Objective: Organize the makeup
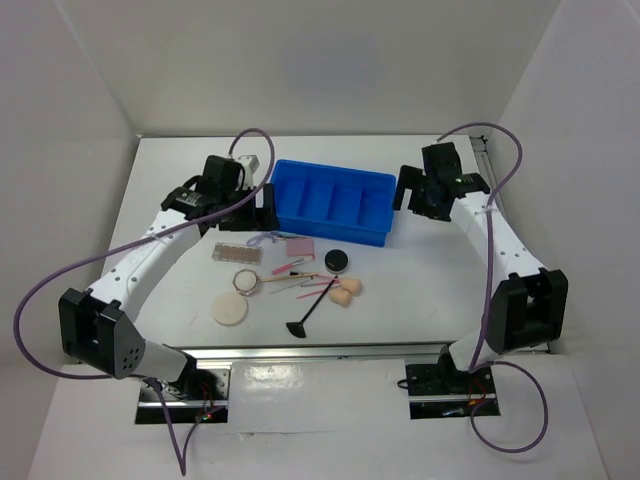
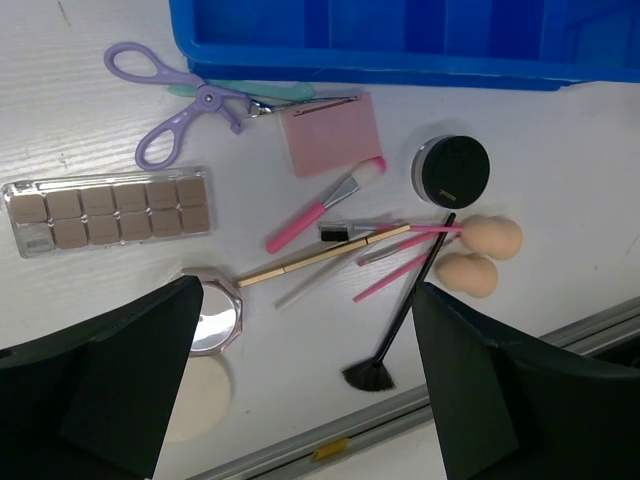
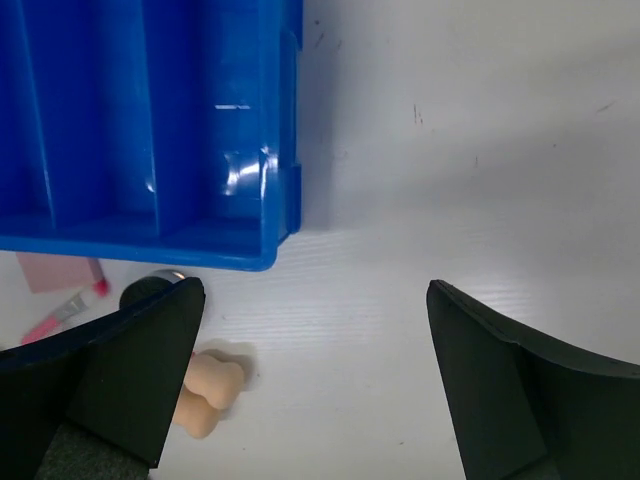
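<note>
Left claw (image 2: 310, 300) and right claw (image 3: 315, 295) both stand spread, holding nothing. The makeup (image 1: 298, 248) lies scattered on the tabletop (image 1: 430, 270) at the top view's centre, just below the blue tray (image 1: 330, 233).

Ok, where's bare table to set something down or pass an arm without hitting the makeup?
Free: the table right of the blue tray and peach sponges, out to the right edge; also the strip behind the tray. Crowded: in front of the tray, from palette to sponges, where sticks and fan brush overlap.
</note>
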Robot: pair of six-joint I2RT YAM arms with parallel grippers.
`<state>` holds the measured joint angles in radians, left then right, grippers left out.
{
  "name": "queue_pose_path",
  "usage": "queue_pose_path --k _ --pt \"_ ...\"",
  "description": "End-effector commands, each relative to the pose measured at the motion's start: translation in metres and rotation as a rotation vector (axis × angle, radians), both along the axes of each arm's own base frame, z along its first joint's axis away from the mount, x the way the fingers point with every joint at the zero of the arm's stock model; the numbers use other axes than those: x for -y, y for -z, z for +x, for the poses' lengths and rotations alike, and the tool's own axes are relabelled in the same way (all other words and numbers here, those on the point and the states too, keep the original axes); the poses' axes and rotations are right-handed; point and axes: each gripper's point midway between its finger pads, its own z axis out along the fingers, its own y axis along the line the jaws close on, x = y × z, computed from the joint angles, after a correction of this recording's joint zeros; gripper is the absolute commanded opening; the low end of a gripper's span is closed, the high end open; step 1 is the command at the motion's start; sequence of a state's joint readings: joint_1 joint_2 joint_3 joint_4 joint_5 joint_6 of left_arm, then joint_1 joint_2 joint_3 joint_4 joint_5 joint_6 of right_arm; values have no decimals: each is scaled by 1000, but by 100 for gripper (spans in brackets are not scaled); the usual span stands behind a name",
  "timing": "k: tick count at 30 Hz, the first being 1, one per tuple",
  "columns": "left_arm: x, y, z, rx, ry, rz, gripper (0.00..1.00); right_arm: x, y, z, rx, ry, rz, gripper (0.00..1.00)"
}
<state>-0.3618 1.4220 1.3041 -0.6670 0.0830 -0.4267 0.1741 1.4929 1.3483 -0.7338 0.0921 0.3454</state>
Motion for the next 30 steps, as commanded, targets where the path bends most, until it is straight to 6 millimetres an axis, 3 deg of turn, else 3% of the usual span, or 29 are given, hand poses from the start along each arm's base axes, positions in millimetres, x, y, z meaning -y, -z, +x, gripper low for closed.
queue_pose_path --k 1,4,7,8,10,11,14,15,18,21,23,25,26,30 --pt "11 -24 -2 62 23 -82 100 -2 -17 -8 62 16 33 100" --pt "11 -29 0 72 23 -85 100 -3 -21 -10 77 2 37 100" --pt "13 -32 -2 74 38 -88 100 -6 -10 -18 8 -15 1 100" --pt "13 -32 -2 74 38 -88 100 -18 -7 -22 -9 -44 -29 100" --pt "15 -35 -2 87 48 -104 100 -23 -6 -28 -24 -37 -127 100" --pt "14 -33 -4 90 48 -105 100 -45 -6 -35 -20 -102 -128 100" --pt "12 -35 -3 108 40 -102 100 -83 -12 -51 6 -225 -66 100" --pt "14 -34 -8 96 56 -90 100 -108 -14 -64 15 -310 -35 100" --pt "9 -34 -8 93 37 -68 100 -156 -11 -102 20 -436 66 96" --pt "5 -30 -11 83 29 -56 100 -175 8 -124 -19 -479 121 94" --pt "7 -30 -12 80 36 -63 100 -182 31 -125 -60 -494 107 100" --pt "7 -30 -12 80 37 -63 100 -189 42 -122 -83 -492 114 100" --pt "6 -27 -14 71 36 -60 100 -195 57 -124 -121 -507 101 100" --pt "6 -23 -15 63 36 -57 100 -208 85 -106 -149 -481 50 100"
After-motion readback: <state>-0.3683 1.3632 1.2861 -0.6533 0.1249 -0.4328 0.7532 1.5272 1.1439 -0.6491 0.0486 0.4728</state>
